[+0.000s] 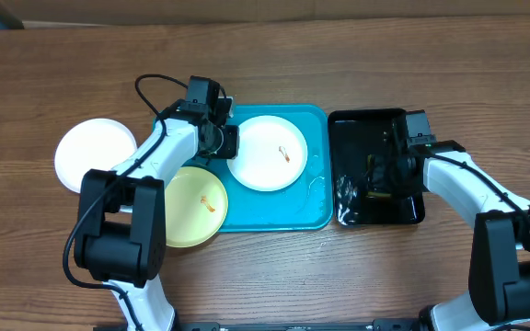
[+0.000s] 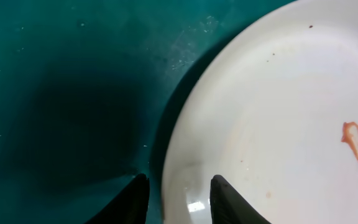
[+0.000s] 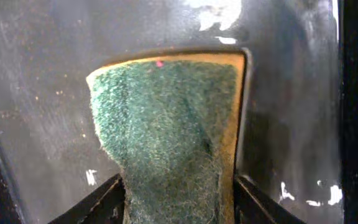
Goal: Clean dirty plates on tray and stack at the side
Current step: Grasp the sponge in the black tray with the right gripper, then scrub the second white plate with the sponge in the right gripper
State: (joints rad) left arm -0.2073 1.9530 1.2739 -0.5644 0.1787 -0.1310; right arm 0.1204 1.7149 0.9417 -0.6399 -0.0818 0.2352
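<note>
A white plate (image 1: pixel 260 167) with an orange-brown smear (image 2: pixel 356 146) lies on the turquoise tray (image 1: pixel 274 216). My left gripper (image 1: pixel 226 140) is open and straddles this plate's left rim (image 2: pixel 278 112), one finger over the tray (image 2: pixel 55 93) and one over the plate; it also shows in the left wrist view (image 2: pixel 179 199). A pale yellow-green plate (image 1: pixel 194 204) with a small smear overlaps the tray's front left edge. A second white plate (image 1: pixel 95 154) lies on the table at the left. My right gripper (image 1: pixel 386 175) is shut on a green and yellow sponge (image 3: pixel 166 124).
The glossy black tray (image 1: pixel 366 124) stands right of the turquoise tray, and my right gripper (image 3: pixel 179 202) holds the sponge low over its floor (image 3: pixel 42 93). Both arms reach in from the front edge of the wooden table (image 1: pixel 339 285).
</note>
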